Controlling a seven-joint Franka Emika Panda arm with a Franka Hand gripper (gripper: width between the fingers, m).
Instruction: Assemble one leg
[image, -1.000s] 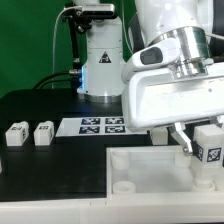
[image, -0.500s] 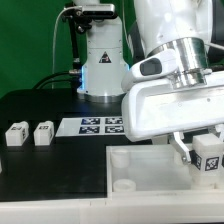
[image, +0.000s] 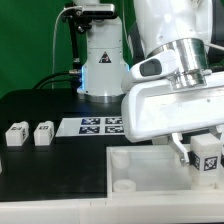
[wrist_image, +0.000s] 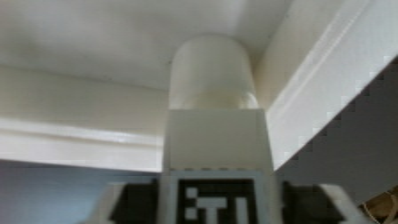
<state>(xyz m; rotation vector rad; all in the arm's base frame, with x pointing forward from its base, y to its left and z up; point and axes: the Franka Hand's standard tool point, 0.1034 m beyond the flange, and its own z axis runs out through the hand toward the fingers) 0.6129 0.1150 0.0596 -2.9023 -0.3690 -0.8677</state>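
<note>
Wrist view, jaws opening around tagged leg (wrist_image: 215, 130), tray (wrist_image: 71, 60) just beyond, exterior view alone shows loose leg (image: 14, 134) and twin (image: 43, 133) on the bench (image: 50, 165), well apart from the jaws.

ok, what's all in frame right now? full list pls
leg being let go: one, white with black-and-white tag, between the jaws, over a corner of the square piece at the exterior view's right
loose legs: two, white, tagged, side by side on the table at the exterior view's left
square piece: one, white, round corner sockets, flat on the table at the front
marker board: one, white with black tags, flat on the table behind the square piece
table: one, black
backdrop: one, green, behind everything
arm: one, white, over the exterior view's right side; jaws opening around the leg between them
</note>
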